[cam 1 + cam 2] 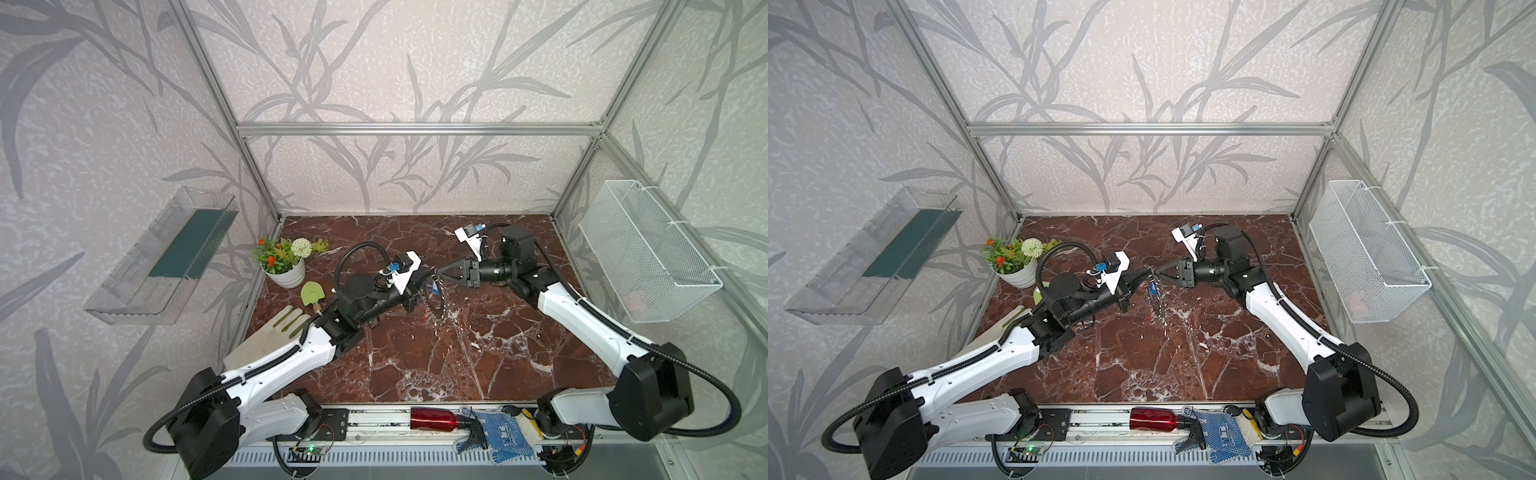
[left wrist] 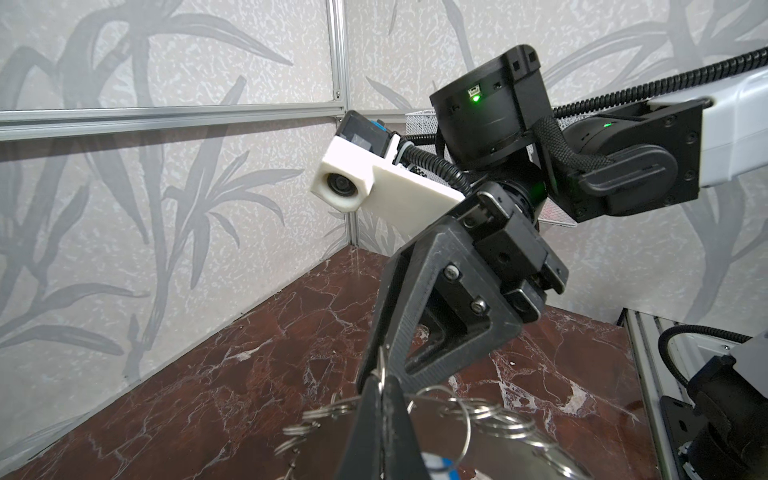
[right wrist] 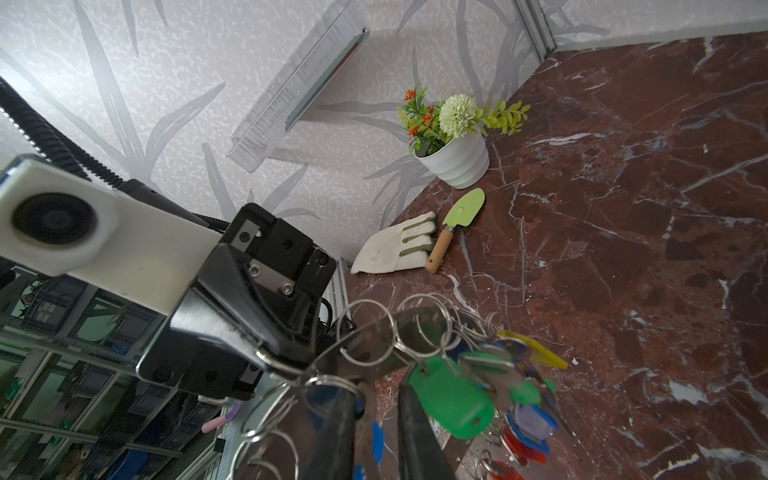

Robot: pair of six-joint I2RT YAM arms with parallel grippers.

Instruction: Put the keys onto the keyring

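my left arm reaches in from the near left corner, its white forearm slanting up over the table (image 1: pixel 415 365) and its black wrist levelled off so that my left tool (image 1: pixel 430 276) points to the right. my right arm comes from the near right corner, bends sharply near the back of the table and turns its wrist so that my right tool (image 1: pixel 441 273) points left. the two tips meet nose to nose above the middle of the table. my left tool is clenched on the keyring (image 3: pixel 374 347), its tapered matte-black tips pinching it at the rim. my right tool is parted a little: in the right wrist view its two dark fingers (image 3: pixel 415 432) run side by side with a narrow gap, the edge of the keyring lies in that gap, and i cannot tell whether either one touches it. the keyring is a flat plate of dull grey metal, fringed with thin bright wire rings. in both top views it hangs edge-on below the tips, over the table, like a glittering string. the keys (image 3: pixel 451 401) dangle from its rim in a bunch just beside my right tool, silver blades with glossy oblong plastic tags in green, yellow, blue and red. the table is polished red-brown marble with white veins.
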